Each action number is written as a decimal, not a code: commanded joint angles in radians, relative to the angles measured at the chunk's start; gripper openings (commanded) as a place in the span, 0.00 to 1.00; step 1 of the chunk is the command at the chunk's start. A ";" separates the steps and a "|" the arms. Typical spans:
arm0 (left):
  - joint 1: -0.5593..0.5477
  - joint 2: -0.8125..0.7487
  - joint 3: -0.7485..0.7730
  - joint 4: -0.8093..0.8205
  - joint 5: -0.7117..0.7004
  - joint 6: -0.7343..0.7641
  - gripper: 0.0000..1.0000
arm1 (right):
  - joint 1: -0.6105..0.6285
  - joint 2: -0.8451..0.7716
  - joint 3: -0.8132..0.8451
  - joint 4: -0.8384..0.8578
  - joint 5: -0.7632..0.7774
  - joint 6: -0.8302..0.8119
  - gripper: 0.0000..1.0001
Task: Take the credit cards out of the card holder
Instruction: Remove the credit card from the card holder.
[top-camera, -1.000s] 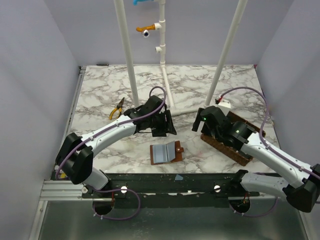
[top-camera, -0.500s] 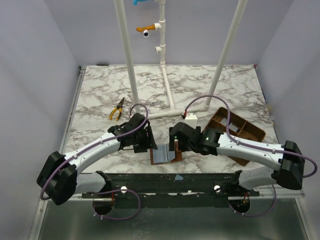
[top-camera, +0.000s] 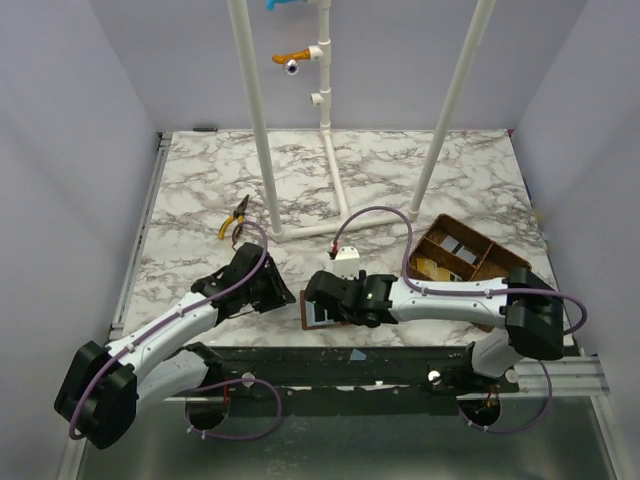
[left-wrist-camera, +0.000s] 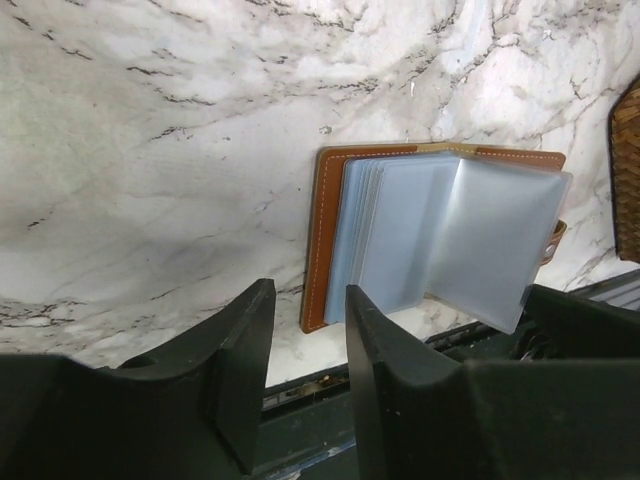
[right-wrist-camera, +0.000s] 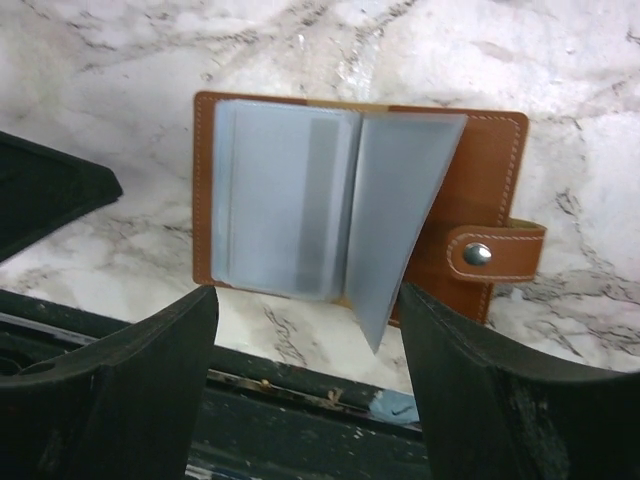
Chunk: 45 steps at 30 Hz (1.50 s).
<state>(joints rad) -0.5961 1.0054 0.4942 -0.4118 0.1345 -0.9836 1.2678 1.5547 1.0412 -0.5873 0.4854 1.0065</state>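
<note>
Looking down past left gripper (left-wrist-camera: 305, 300), jaws parted, nothing between them. Just beyond the fingertips, lying open on marble table (left-wrist-camera: 150, 150): brown card holder (left-wrist-camera: 325, 240), clear pockets (left-wrist-camera: 440, 230) fanned out, one leaf lifted toward the right. At far right edge, sliver of woven basket (left-wrist-camera: 628, 170).
</note>
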 joint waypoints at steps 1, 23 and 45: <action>0.010 -0.039 -0.039 0.095 0.013 0.004 0.34 | 0.011 0.067 0.063 0.051 0.068 0.018 0.74; 0.029 0.002 -0.062 0.157 0.046 0.021 0.25 | 0.069 0.175 0.215 -0.002 0.073 0.005 0.63; 0.030 0.052 -0.011 0.155 0.081 0.047 0.14 | -0.048 0.212 -0.008 0.222 0.004 -0.054 0.63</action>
<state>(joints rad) -0.5694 1.0504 0.4500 -0.2630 0.1951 -0.9588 1.2335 1.7290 1.0519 -0.3988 0.5026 0.9707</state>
